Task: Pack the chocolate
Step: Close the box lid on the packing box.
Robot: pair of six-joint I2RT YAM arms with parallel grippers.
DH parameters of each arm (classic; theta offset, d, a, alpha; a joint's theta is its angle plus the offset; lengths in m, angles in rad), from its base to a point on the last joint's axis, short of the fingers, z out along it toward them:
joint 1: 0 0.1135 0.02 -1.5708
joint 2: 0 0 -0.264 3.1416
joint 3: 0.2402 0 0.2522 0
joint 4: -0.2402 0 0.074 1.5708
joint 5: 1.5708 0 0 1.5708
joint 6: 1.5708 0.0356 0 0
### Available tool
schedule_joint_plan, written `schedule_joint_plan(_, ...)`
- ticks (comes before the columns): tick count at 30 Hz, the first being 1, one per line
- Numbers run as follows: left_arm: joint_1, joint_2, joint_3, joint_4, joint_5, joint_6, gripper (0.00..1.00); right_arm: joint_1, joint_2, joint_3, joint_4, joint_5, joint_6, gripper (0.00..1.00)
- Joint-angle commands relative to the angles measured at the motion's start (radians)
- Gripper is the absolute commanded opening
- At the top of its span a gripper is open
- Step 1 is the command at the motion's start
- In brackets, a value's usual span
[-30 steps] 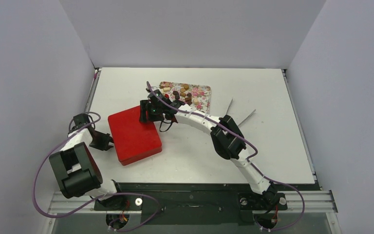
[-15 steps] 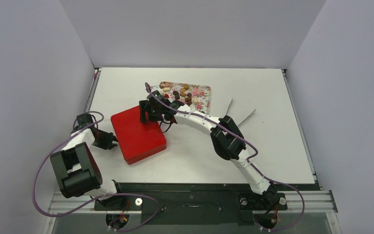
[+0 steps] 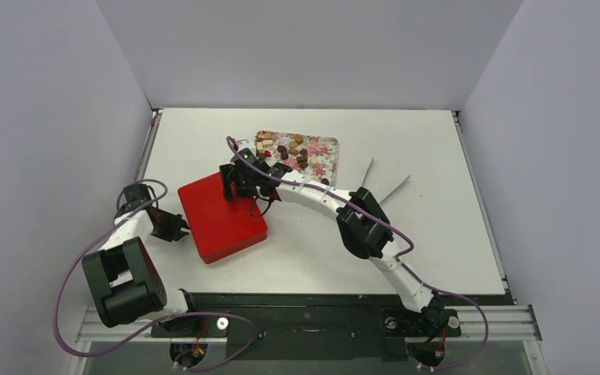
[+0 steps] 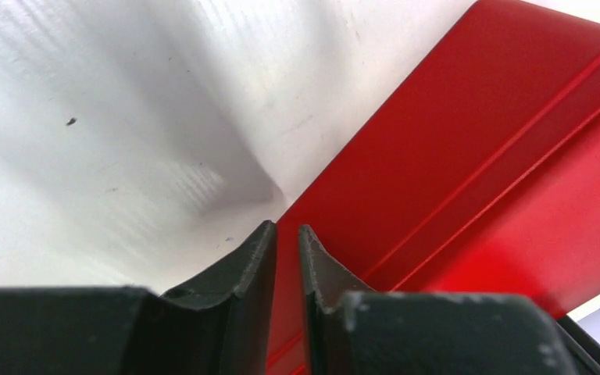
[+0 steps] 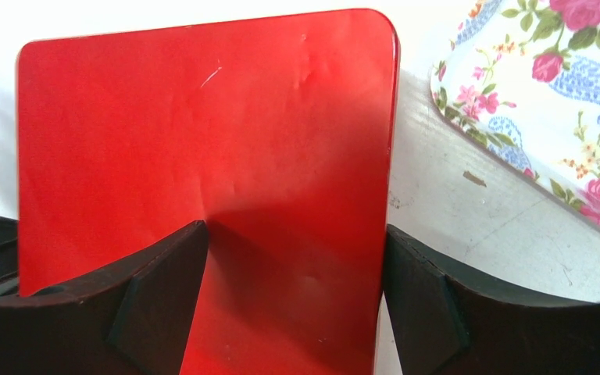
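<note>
The left fingers are pinching nearly together on the red box's left edge; the right fingers are standing apart over its lid

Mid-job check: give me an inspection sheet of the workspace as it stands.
Surface: white table, a few small marks.
Job's things: chocolate pieces spread out on the flowered tray; red box closed beside it.
Clutter: one pair of open metal tongs right of the tray.
Grippers: left gripper almost shut at the box's left edge; right gripper open above the box's far corner.
Cables: purple cable looped along each arm.
Surroundings: plain grey walls on three sides.
</note>
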Motion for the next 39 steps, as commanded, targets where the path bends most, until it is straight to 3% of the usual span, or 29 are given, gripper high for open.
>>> schedule_joint_plan(1, 0.008, -0.076, -0.008, -0.036, -0.054, -0.002, 0.1, 0.021, -0.062, 0.019, -0.067, 0.016, -0.023, 0.74)
schedule_joint_plan(12, 0.006, -0.091, -0.037, -0.033, -0.085, -0.028, 0.02, 0.02, -0.066, 0.008, -0.062, 0.043, -0.025, 0.75)
schedule_joint_plan(17, 0.007, -0.078, -0.033, -0.02, -0.056, -0.017, 0.02, -0.029, -0.118, -0.148, 0.088, -0.094, 0.048, 0.75)
schedule_joint_plan(21, 0.006, -0.067, -0.017, -0.016, -0.043, -0.007, 0.04, -0.058, -0.181, -0.176, 0.126, -0.138, 0.037, 0.77)
schedule_joint_plan(28, -0.004, -0.027, 0.034, 0.002, -0.021, 0.02, 0.22, -0.096, -0.21, -0.198, 0.174, -0.28, 0.083, 0.77)
schedule_joint_plan(35, 0.011, 0.056, 0.169, 0.003, -0.113, -0.033, 0.39, -0.108, -0.133, -0.147, 0.206, -0.316, 0.126, 0.78)
schedule_joint_plan(39, 0.024, 0.158, 0.255, 0.048, -0.097, -0.092, 0.45, -0.111, -0.111, -0.136, 0.213, -0.306, 0.133, 0.78)
